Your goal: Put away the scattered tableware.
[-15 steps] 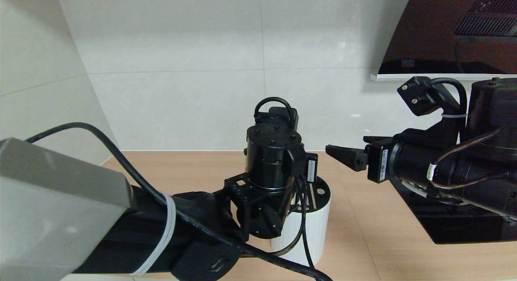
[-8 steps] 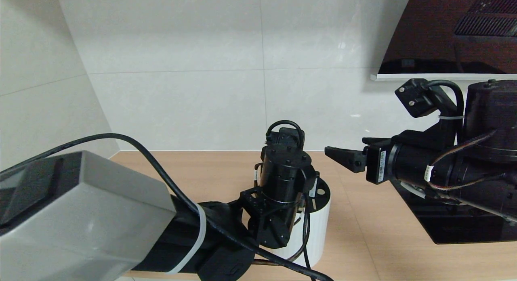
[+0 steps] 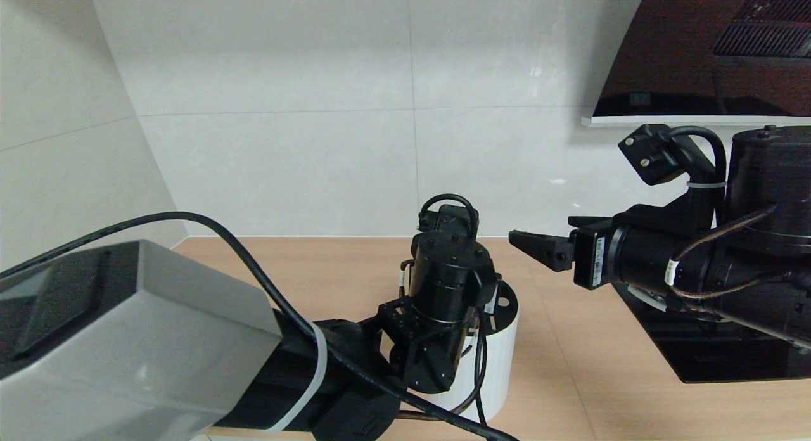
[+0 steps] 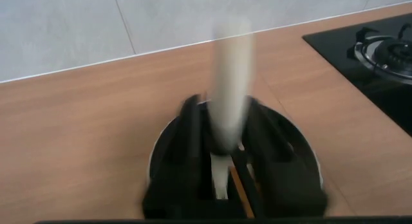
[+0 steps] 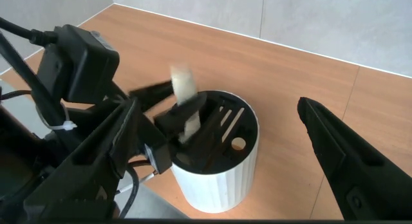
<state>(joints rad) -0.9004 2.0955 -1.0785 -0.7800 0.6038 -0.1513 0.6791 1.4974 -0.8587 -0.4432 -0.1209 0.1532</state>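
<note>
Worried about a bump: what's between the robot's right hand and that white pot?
Nothing; the head view shows the stretch between the right hand and the white pot bare, with wooden counter below.

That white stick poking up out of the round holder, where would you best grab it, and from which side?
Grip the white stick on its upper part, from above. It stands nearly upright with its lower end seemingly in the holder's slotted top, so only that part is free. The left gripper is opening around it.
</note>
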